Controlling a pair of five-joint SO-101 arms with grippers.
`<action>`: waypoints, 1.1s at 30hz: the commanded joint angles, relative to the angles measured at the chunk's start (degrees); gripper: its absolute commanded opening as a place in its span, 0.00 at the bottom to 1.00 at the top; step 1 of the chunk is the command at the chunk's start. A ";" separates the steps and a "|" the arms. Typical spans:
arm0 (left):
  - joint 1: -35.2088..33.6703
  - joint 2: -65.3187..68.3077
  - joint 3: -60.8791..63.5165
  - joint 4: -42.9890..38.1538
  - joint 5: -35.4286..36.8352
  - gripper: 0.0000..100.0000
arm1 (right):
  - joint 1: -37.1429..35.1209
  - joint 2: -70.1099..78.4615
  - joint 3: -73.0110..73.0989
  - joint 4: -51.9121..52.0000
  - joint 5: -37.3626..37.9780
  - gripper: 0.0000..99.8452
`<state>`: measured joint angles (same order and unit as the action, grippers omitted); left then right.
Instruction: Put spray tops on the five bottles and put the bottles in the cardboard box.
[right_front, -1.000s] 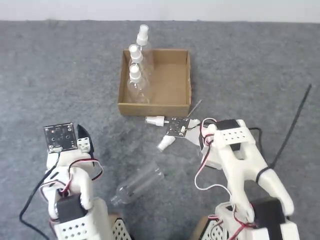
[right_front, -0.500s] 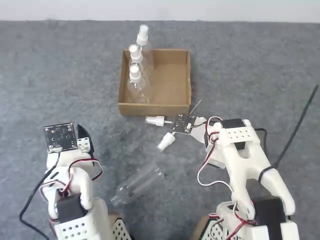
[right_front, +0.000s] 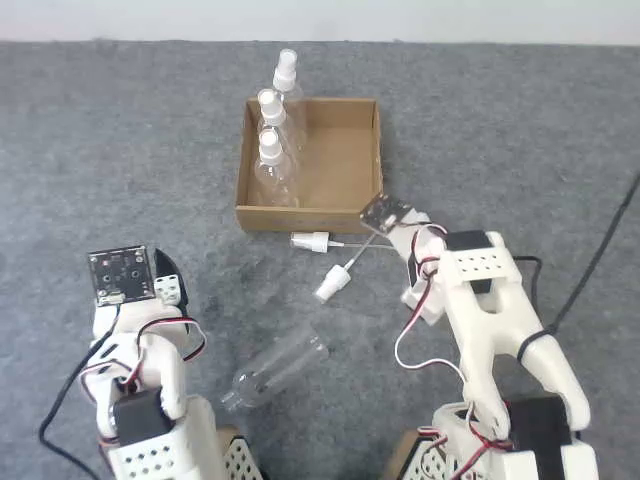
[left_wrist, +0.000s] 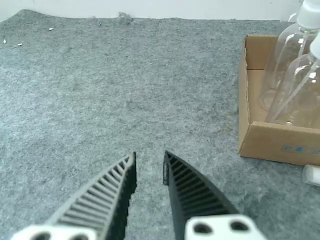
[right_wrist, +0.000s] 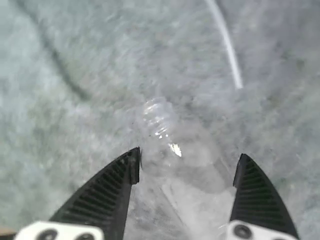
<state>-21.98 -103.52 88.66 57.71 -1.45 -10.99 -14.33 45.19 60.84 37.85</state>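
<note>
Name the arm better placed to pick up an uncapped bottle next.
Right. The right claw is open, with an uncapped clear bottle between its fingers in its wrist view, and a loose spray top lies near that arm. The left claw hangs over bare carpet.

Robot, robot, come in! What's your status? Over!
Left gripper barely open, empty. Right gripper open, astride a capless bottle. Three topped bottles at the box; two tops and another bottle loose on carpet.
</note>
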 joint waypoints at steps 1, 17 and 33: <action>0.09 -0.70 -0.22 -2.11 -0.62 0.09 | 0.40 -0.40 -3.96 -0.57 -4.40 0.25; 0.09 -0.70 -0.22 -2.11 -0.62 0.09 | 1.45 -0.22 -3.52 2.86 13.54 0.25; 0.09 -0.70 -0.22 -2.11 -0.62 0.09 | 1.63 -0.22 -0.70 2.59 23.47 0.25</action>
<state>-21.98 -103.52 88.66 57.71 -1.54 -10.20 -14.33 44.84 63.12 59.47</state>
